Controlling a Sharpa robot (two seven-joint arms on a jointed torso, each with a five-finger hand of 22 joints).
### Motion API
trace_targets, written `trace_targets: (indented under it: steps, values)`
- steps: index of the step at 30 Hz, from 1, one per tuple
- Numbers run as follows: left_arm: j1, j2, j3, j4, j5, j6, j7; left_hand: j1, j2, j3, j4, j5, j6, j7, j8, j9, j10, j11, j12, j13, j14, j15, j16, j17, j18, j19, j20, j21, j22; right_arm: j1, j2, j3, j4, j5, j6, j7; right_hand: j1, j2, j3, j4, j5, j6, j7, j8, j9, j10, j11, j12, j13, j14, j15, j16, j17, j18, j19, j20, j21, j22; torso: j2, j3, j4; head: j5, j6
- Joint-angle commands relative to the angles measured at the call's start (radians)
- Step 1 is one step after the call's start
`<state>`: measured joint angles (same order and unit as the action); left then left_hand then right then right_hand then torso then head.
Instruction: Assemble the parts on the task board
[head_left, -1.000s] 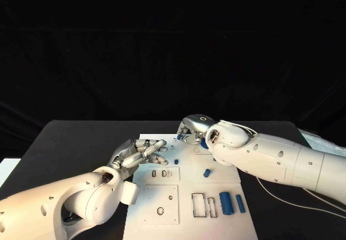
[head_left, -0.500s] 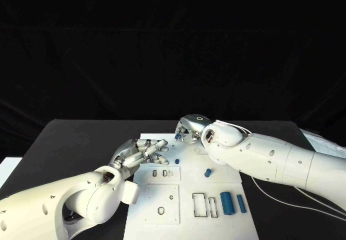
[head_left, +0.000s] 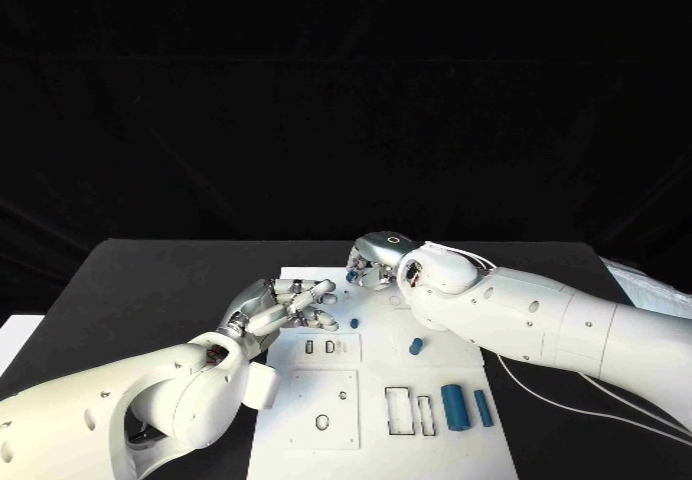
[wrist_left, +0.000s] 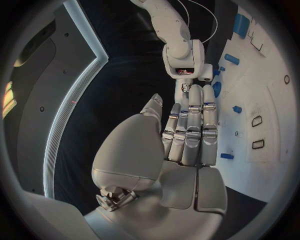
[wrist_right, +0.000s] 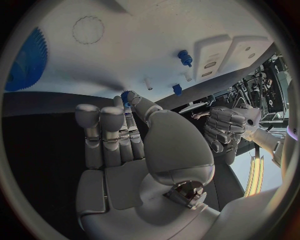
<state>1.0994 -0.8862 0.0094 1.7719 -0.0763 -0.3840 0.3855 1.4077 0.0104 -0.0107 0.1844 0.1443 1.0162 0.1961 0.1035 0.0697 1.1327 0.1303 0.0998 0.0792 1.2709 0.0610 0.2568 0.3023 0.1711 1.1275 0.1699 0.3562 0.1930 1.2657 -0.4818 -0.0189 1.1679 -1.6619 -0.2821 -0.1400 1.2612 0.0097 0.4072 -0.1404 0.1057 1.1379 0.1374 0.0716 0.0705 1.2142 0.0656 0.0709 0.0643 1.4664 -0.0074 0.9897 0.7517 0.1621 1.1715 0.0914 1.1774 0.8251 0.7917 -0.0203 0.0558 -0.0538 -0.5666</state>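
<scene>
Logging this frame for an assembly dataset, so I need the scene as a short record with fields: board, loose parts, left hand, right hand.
board: white task board on the black table
loose parts: two long blue parts near the board's right edge; small blue peg mid-board
left hand: left hand over the board's left edge, nothing visibly held
right hand: right hand at the board's far end, fingers touching a small blue part

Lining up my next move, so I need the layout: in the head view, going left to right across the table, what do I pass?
Left hand → small blue peg beside its fingertips → right hand at the task board's far edge → blue peg mid-board → large blue cylinder → slimmer blue bar.
</scene>
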Motion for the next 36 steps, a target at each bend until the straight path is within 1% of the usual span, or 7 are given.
trace_targets:
  steps: [1,6,11,18,23,28,36]
  values:
    - [0.001,0.002,0.001,0.003,0.001,0.021,0.003,-0.002,0.003,-0.004,-0.004,-0.004,-0.001,0.003,-0.004,-0.001,-0.002,0.003,-0.005,0.001,0.003,0.005,0.004,0.001,0.007,0.004,-0.002,0.005,0.002,-0.003,0.005,-0.002,-0.006,-0.004,0.031,0.001,-0.013,-0.004,0.002,0.006,-0.001,0.006,-0.002,0.000,0.006,-0.005,0.008,-0.007,-0.001,0.004,-0.004,0.005,-0.001,-0.020,0.001,0.002,0.004,0.001,0.001,-0.0002,0.0009,0.001,0.000]
    - [0.002,0.002,0.001,0.003,0.001,0.020,0.003,-0.002,0.003,-0.004,-0.004,-0.004,-0.001,0.003,-0.004,-0.001,-0.002,0.003,-0.005,0.001,0.003,0.005,0.004,0.001,0.007,0.004,-0.002,0.005,0.002,-0.004,0.010,-0.002,-0.014,-0.003,0.025,-0.005,-0.017,-0.022,0.007,0.015,-0.002,-0.023,0.010,-0.010,0.000,-0.038,0.018,-0.011,-0.003,-0.005,0.004,-0.007,-0.021,-0.019,-0.009,0.007,0.001,-0.008,0.002,-0.0007,0.0000,0.001,0.000]
    - [0.002,0.002,0.001,0.002,0.001,0.020,0.002,-0.002,0.003,-0.004,-0.004,-0.004,-0.001,0.003,-0.004,-0.001,-0.002,0.003,-0.005,0.001,0.003,0.005,0.004,0.001,0.007,0.004,-0.002,0.005,0.002,-0.004,0.007,-0.003,-0.015,0.000,0.006,-0.007,-0.024,-0.081,-0.021,0.030,-0.001,-0.155,0.049,-0.011,-0.007,-0.189,0.056,-0.007,-0.002,-0.046,0.033,-0.098,-0.140,0.001,-0.090,0.034,-0.068,-0.125,0.001,-0.0003,-0.0007,0.001,-0.001]
    - [0.002,-0.001,0.001,0.001,0.001,0.020,0.002,-0.002,0.003,-0.004,-0.004,-0.004,-0.001,0.003,-0.004,-0.001,-0.002,0.003,-0.005,0.001,0.003,0.005,0.004,0.001,0.007,0.004,-0.002,0.005,0.002,-0.003,-0.046,-0.002,0.048,0.007,-0.048,-0.006,-0.005,-0.088,-0.047,0.035,0.002,-0.183,0.054,-0.009,-0.004,-0.231,0.063,0.000,0.000,-0.056,0.039,-0.134,-0.185,0.010,-0.113,0.042,-0.095,-0.166,0.000,0.0018,-0.0023,0.000,0.002]
    - [0.002,-0.008,0.001,0.000,0.001,0.019,0.002,0.000,0.004,-0.005,-0.006,-0.004,-0.001,0.003,-0.005,-0.001,-0.003,0.003,-0.007,0.002,0.001,0.005,0.003,0.006,0.007,0.003,-0.002,0.005,0.003,0.003,-0.160,0.007,0.160,0.040,-0.065,-0.018,0.008,-0.082,-0.057,0.044,0.024,-0.151,0.050,0.000,0.001,-0.182,0.055,0.033,0.004,-0.040,0.033,-0.105,-0.151,0.006,-0.091,0.039,-0.079,-0.141,-0.001,0.0016,-0.0091,-0.001,0.005]
    - [0.002,-0.013,0.001,0.002,0.001,0.020,0.002,0.001,0.004,-0.005,-0.007,-0.004,-0.001,0.003,-0.006,-0.001,-0.002,0.003,-0.007,0.002,0.001,0.005,0.003,0.007,0.007,0.003,-0.002,0.005,0.003,0.014,-0.272,0.016,0.245,0.130,-0.054,-0.040,-0.013,-0.103,-0.072,0.071,0.103,-0.148,0.037,-0.008,-0.001,-0.055,0.030,0.096,0.020,0.003,0.017,0.018,-0.004,-0.018,-0.006,0.027,0.004,-0.007,-0.004,0.0037,-0.0194,-0.002,0.004]
    - [0.002,-0.016,0.001,0.000,0.001,0.023,0.001,0.001,0.004,-0.005,-0.007,-0.004,-0.001,0.003,-0.006,-0.001,-0.002,0.003,-0.007,0.002,0.001,0.005,0.003,0.007,0.007,0.003,-0.002,0.005,0.003,0.028,-0.370,0.020,0.278,0.238,0.028,-0.094,-0.010,-0.154,-0.174,0.113,0.141,-0.221,0.005,-0.008,-0.003,0.150,-0.019,0.289,0.171,0.046,-0.024,0.242,0.261,-0.065,0.139,-0.014,0.164,0.252,-0.007,0.0080,-0.0295,-0.001,0.005]
